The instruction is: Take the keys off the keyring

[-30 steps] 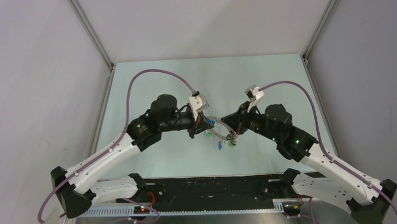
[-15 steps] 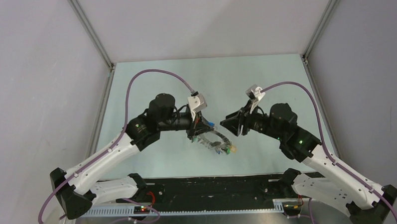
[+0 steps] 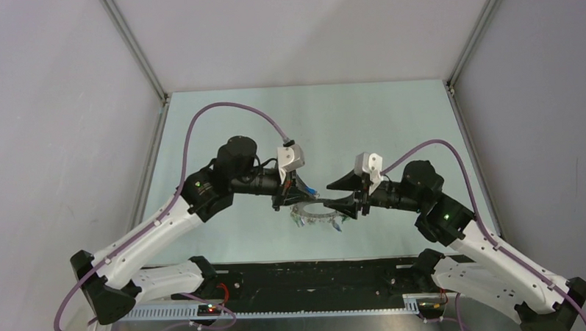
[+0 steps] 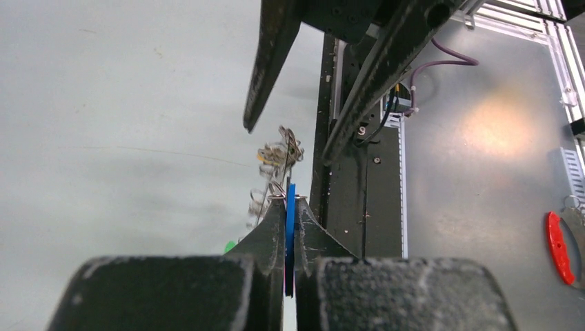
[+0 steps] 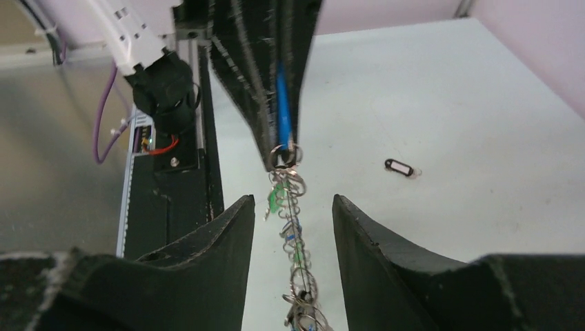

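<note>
Keyring (image 3: 317, 213) hangs off the table, mid-scene between the two arms, with small keys (image 3: 338, 224) strung round it, some green and blue. It dangles from a blue tag (image 4: 290, 231). The left gripper (image 3: 297, 197) has its fingers pressed together on that tag and nothing else. The right gripper (image 3: 340, 195) is spread and faces the left one, with one finger on each side of the ring's far end. I can't tell if either finger touches the ring; it looks like a small gap.

The table (image 3: 362, 119) is pale grey-green and matt. Plain light walls (image 3: 307, 32) stand on three sides, with metal frame posts at the corners. A black strip (image 3: 316, 275) runs along the near edge, where the arm bases sit.

The top view shows the ring as a flattened loop but blurs the keys. The right wrist view shows the ring (image 5: 295, 238) edge-on as a chain of small rings running down between its own fingers (image 5: 214, 241), with a green key near the top. It also shows a small black tag (image 5: 400, 167) lying alone on the table, well apart. The left wrist view shows the pinch up close, and a red thing (image 4: 555, 238) on the bare metal beyond the strip.
</note>
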